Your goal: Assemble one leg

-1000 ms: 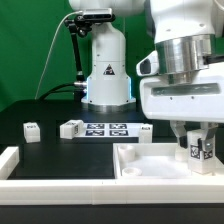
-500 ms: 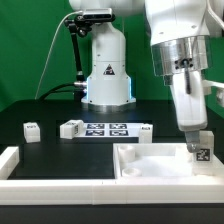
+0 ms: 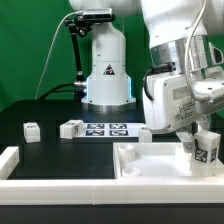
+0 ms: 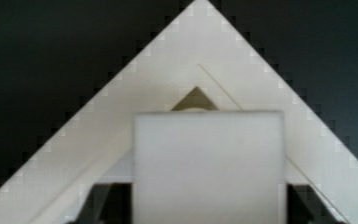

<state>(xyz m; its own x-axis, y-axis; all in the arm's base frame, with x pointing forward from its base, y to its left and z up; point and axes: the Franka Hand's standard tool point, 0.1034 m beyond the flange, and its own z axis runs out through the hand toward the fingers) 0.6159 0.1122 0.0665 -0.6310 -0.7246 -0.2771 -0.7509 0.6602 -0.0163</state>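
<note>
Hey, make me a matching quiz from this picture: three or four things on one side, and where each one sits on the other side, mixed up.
Things:
1. leg in the gripper
2. marker board
3. small tagged piece
4. large white tray-like part

Places:
A. flat on the table, mid-scene
B. far toward the exterior view's left
C. held above the tray's right end
D. front of the table, under the held piece

Pairs: 1-C, 2-A, 3-B, 4-D

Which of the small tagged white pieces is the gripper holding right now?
The leg on the exterior view's right, over the tray-like part, between the gripper fingers; the others lie on the table.
</note>
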